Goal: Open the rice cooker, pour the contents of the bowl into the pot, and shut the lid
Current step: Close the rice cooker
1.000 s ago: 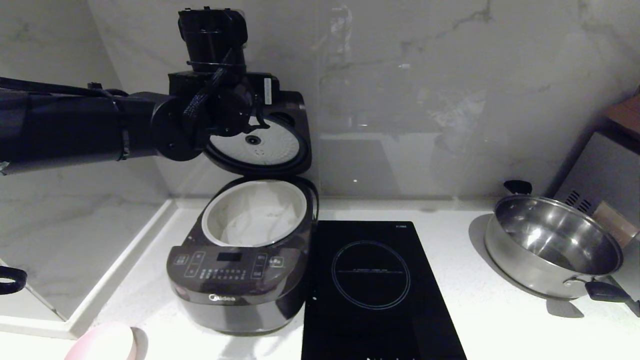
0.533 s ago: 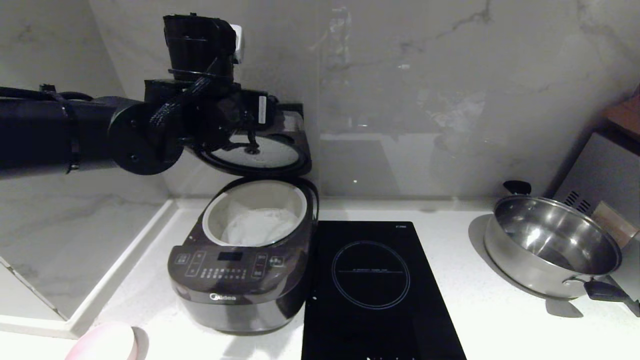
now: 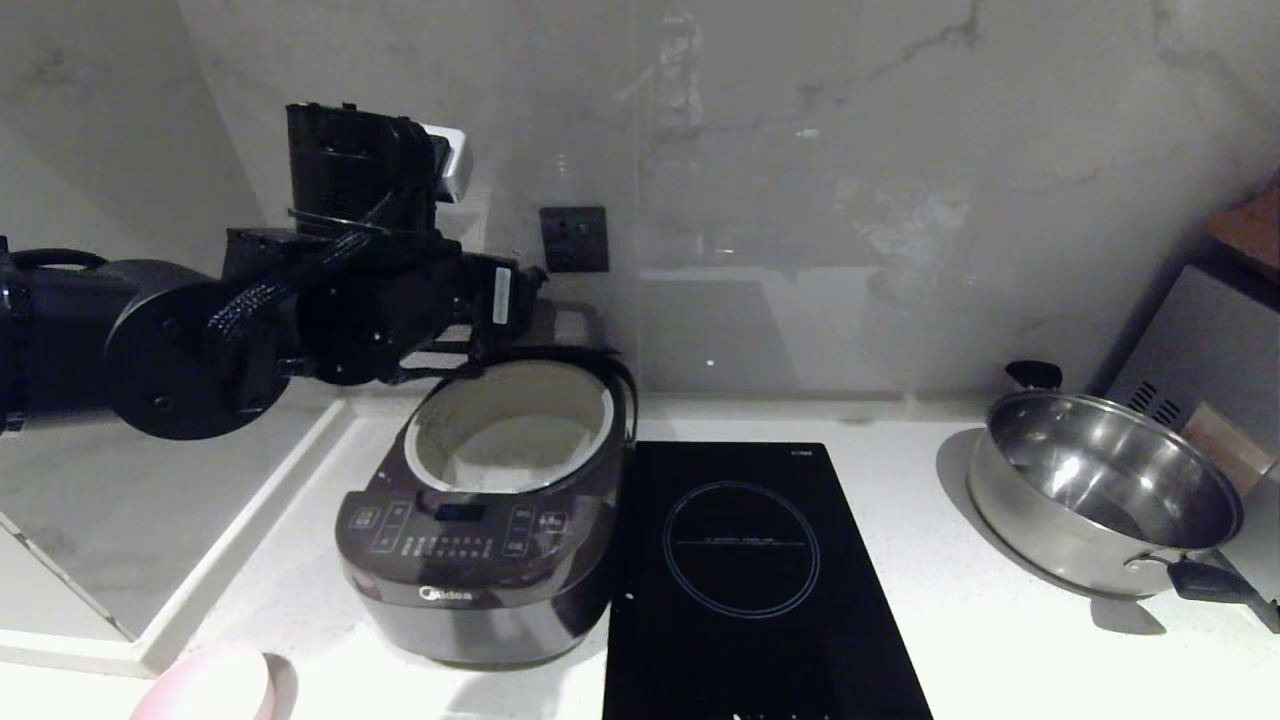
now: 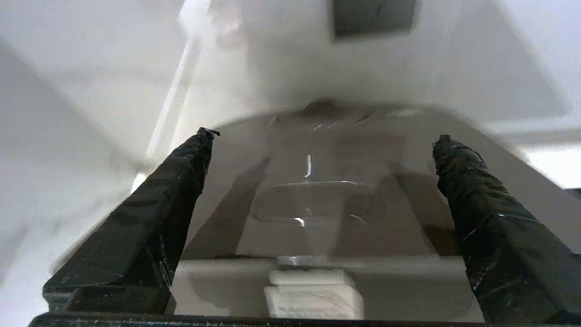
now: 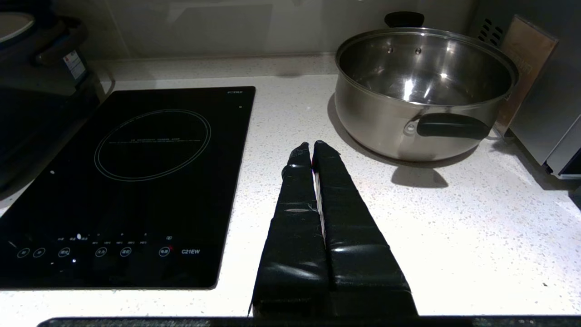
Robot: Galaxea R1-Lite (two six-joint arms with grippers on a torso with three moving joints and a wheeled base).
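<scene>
Dark grey-brown, the lid [image 4: 317, 181] lies tilted partway down over the white pot [image 3: 510, 425], directly under and ahead of our left gripper [image 4: 320, 141], whose fingers stand wide apart over its top with nothing between them; we judge a downward push closes it. Our right gripper [image 5: 312, 150] stays still with fingers together above the counter, well apart from the rice cooker [image 3: 480, 560], which reads "Midea". Beside it the hob [image 5: 136, 181] reads "C21EW".

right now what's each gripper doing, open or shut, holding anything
Left gripper: open wide, holding nothing, over the lid of the rice cooker.
Right gripper: shut, empty, over the counter beside the steel pan.
</scene>
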